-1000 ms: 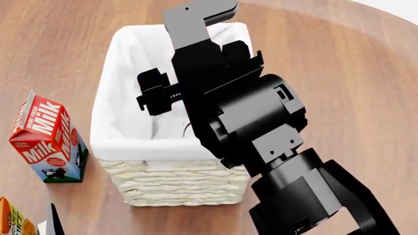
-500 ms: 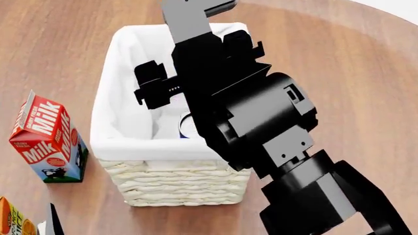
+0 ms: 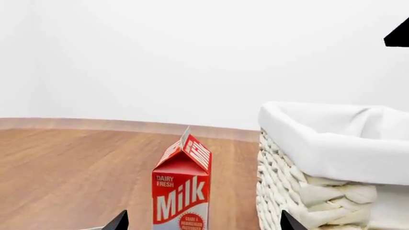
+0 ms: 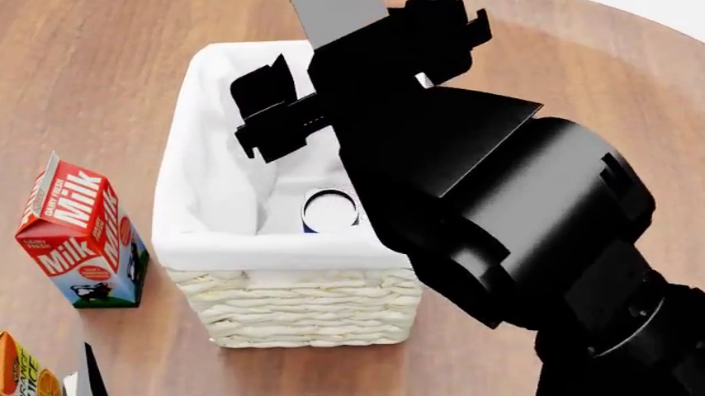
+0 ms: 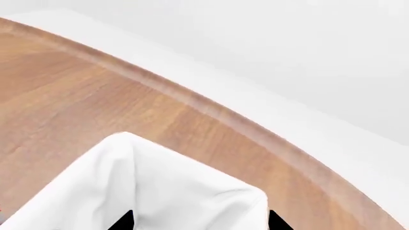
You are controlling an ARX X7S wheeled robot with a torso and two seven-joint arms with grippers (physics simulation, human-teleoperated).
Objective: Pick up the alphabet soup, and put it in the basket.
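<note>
The alphabet soup [image 4: 330,210] stands upright inside the basket [image 4: 297,305], near its front wall; only its silver-white top and a strip of blue label show. My right arm [image 4: 496,206] hangs over the basket's right half. In the right wrist view my right gripper [image 5: 199,223] is open and holds nothing, with the basket's white liner [image 5: 160,187] below it, well clear of the can. My left gripper [image 3: 202,224] is open too, low beside the basket's wicker wall [image 3: 288,191].
A red milk carton [image 4: 82,235] stands left of the basket and lies straight ahead of the left gripper in the left wrist view [image 3: 182,191]. An orange carton [image 4: 22,371] sits at the front left corner. The round wooden table's edge [image 4: 661,16] curves past at the far right.
My right arm has lifted up and back out of the basket, closer to the head camera. The can, half hidden before, now shows free on the basket floor.
</note>
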